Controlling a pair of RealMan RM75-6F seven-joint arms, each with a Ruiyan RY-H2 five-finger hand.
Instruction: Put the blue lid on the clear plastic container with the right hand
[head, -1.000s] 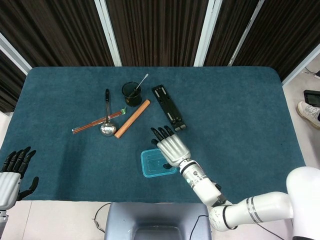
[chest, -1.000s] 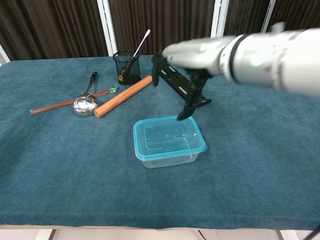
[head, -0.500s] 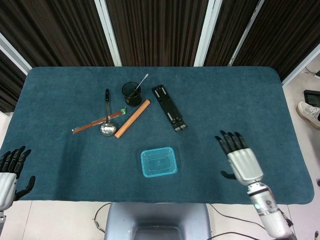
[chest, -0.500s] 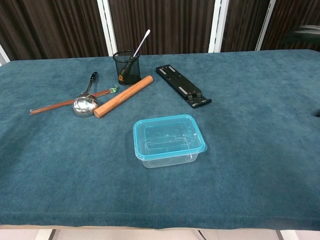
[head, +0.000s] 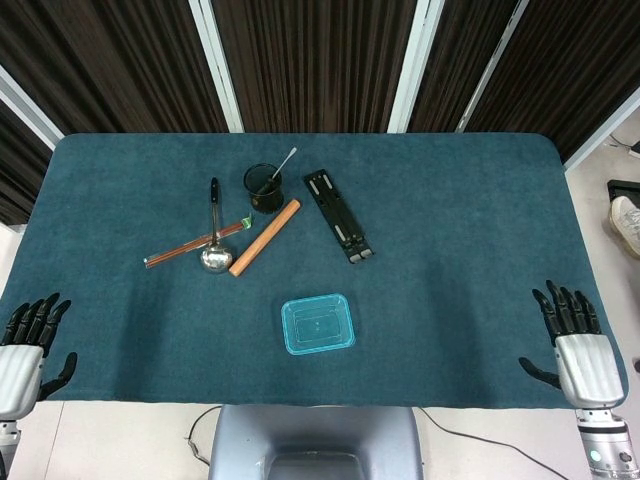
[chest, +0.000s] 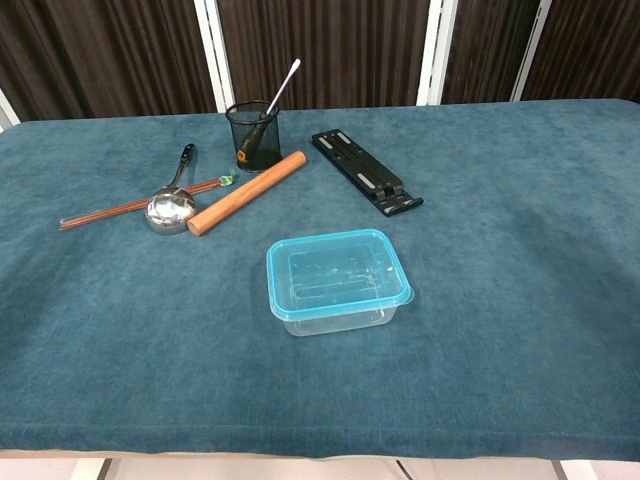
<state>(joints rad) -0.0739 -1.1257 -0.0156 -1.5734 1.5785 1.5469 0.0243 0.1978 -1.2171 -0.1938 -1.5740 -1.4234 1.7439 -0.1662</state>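
right hand (head: 585, 345) is withdrawing, fingers spread and empty (well apart now), leaving blue lid (chest: 337, 272) sitting on clear plastic container (chest: 340, 310).

Matt teal cloth covered the counter (chest: 520, 300); the container (chest: 337, 280) was glossy clear plastic, the ladle (chest: 168, 208) shiny metal, the rolling pin (chest: 246, 192) smooth wood.
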